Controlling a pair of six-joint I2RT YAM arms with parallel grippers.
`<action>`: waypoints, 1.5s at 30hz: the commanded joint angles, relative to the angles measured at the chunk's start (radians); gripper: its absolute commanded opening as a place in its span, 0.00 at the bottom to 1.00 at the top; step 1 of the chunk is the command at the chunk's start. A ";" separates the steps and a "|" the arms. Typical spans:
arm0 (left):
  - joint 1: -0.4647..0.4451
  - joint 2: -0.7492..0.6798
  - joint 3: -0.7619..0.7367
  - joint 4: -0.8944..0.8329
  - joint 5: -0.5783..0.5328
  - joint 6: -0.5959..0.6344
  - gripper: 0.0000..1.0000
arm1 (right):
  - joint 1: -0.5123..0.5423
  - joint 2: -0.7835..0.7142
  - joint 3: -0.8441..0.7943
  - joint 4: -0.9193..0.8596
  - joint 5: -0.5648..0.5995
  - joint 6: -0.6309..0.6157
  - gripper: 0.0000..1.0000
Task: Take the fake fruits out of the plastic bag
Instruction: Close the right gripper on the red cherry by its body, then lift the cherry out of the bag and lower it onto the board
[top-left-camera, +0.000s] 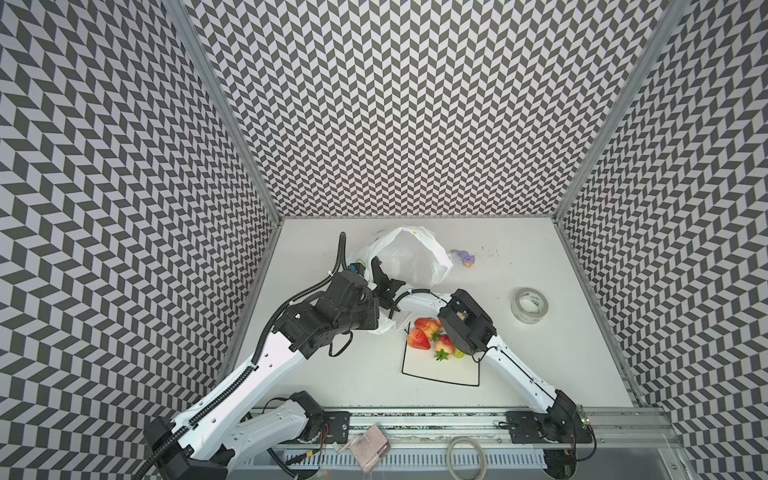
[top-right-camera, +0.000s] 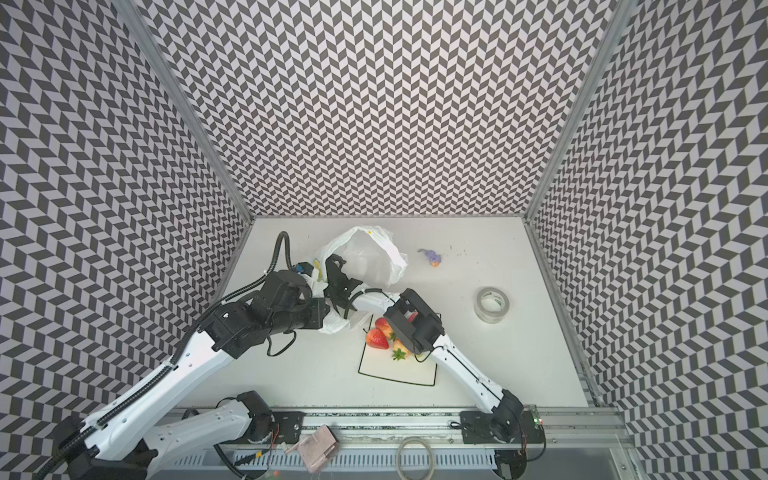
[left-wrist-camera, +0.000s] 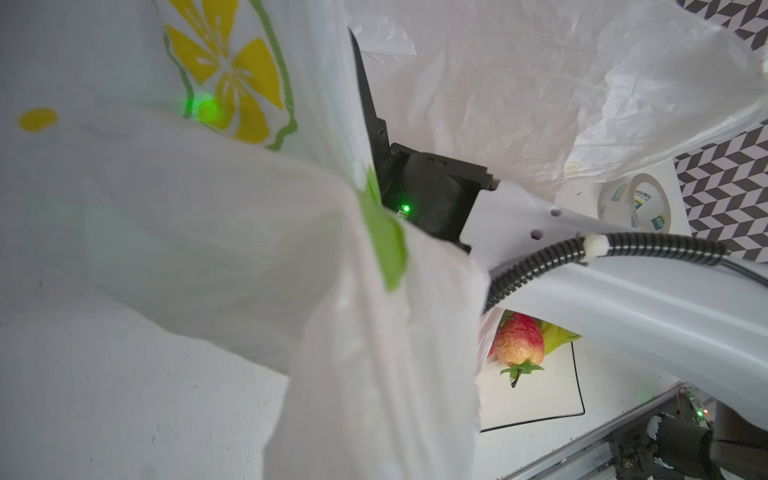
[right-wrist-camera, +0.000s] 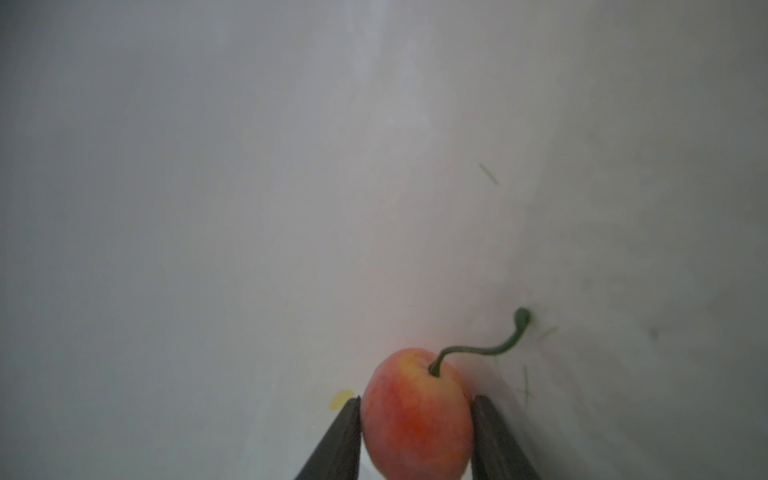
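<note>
Fingers of right gripper (right-wrist-camera: 415, 399) clamped on both sides of small orange-red fruit (right-wrist-camera: 415, 419) w/ curly green stem, deep inside plastic bag (top-left-camera: 409, 257); white film all round in wrist view. Bag's near edge sits pinched in closed left gripper (top-left-camera: 374, 318), fingertips hidden by film. Three strawberries (top-left-camera: 419, 338) in view on white black-rimmed plate (top-left-camera: 440, 374), just beside bag & partly under right arm. Tape roll (top-left-camera: 531, 305) & purple figure (top-left-camera: 465, 257) lie further right, well apart.
</note>
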 joint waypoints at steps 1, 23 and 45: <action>-0.004 -0.034 0.008 0.014 0.003 0.005 0.00 | -0.022 -0.009 -0.001 0.013 0.013 -0.022 0.35; -0.001 -0.078 -0.104 -0.033 -0.120 -0.094 0.00 | -0.101 -0.508 -0.661 0.221 0.055 -0.248 0.29; 0.019 -0.129 -0.161 -0.081 -0.127 -0.052 0.00 | -0.059 -1.136 -1.238 0.031 -0.031 -0.805 0.30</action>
